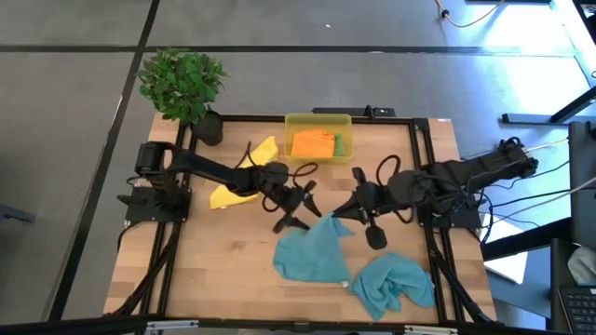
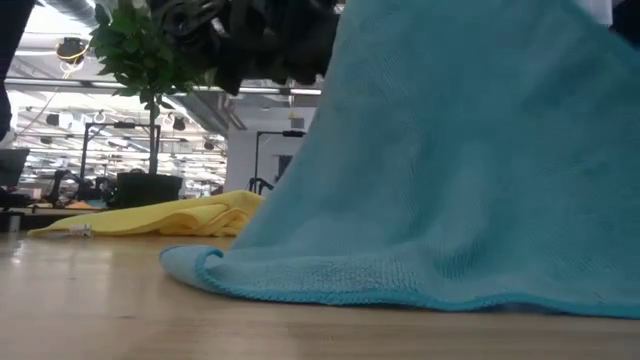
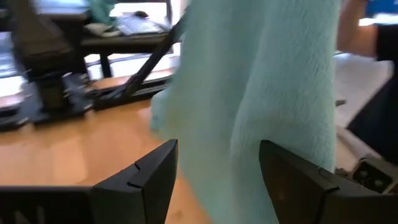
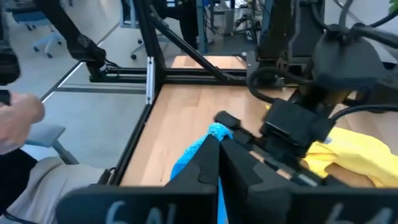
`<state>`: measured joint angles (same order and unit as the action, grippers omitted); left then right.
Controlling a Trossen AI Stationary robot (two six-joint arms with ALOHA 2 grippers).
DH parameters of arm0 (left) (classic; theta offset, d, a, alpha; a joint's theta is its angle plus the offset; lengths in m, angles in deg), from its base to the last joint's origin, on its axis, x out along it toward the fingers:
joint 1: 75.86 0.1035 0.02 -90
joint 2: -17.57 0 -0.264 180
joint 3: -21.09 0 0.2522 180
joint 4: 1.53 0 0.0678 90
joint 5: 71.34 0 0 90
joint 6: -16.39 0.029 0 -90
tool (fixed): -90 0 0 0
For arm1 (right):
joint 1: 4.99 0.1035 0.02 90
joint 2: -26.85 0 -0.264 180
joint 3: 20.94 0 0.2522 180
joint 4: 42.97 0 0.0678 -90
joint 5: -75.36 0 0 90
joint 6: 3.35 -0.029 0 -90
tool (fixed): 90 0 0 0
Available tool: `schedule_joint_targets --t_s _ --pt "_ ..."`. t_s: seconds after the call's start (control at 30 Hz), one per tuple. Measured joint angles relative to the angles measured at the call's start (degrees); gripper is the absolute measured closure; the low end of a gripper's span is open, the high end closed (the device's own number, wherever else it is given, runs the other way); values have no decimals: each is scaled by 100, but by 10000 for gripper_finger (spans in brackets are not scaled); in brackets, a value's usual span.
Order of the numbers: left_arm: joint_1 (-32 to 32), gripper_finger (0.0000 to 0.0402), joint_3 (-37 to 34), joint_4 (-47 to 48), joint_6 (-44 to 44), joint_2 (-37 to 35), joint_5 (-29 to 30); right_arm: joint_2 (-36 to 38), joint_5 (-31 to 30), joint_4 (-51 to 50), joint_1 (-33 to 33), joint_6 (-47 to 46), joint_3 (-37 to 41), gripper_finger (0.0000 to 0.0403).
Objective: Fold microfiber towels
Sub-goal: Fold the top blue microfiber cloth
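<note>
A teal towel [image 1: 312, 253] rises from the table's middle to a raised peak, where my right gripper [image 1: 337, 216] is shut on it; its lower edge [image 2: 300, 285] lies on the wood. My left gripper [image 1: 300, 207] stands open just left of that peak. In the left wrist view the hanging teal cloth [image 3: 249, 93] fills the gap between its fingers [image 3: 155, 177]. A second teal towel [image 1: 391, 284] lies crumpled near the front right. A yellow towel [image 1: 244, 179] lies spread under the left arm. Orange and green towels sit in the yellow bin [image 1: 318, 119]. My right gripper pinches a raised corner of the teal towel [image 4: 214, 132] between its two shut fingers, reaching in from the table's right side and slanting slightly down. The cloth hangs below the fingers like a tent, its lower part resting on the table. My left gripper has the hanging cloth between its open fingers; whether they touch it I cannot tell.
A potted plant [image 1: 182, 84] stands at the far left corner. The black frame rails [image 1: 424, 167] run along the table's sides. A person's hand [image 4: 18, 118] and knee show beyond the table's edge in the right wrist view.
</note>
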<state>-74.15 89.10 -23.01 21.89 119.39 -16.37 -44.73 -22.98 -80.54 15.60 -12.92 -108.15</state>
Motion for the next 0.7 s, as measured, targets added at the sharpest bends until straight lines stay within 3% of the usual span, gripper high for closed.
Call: schedule_joint_targets --t_s 0.2,0.33,0.53,0.7 --pt "-190 185 234 -18 -42 99 -698 -51 48 -34 -126 54 0 399" --pt "-370 189 340 -53 -4 99 -827 -54 48 76 -126 152 0 399" --pt "-638 195 410 -54 567 99 -370 -87 52 153 -126 249 0 399" --pt "-785 250 410 -40 1175 99 321 -104 96 159 -126 254 0 398"
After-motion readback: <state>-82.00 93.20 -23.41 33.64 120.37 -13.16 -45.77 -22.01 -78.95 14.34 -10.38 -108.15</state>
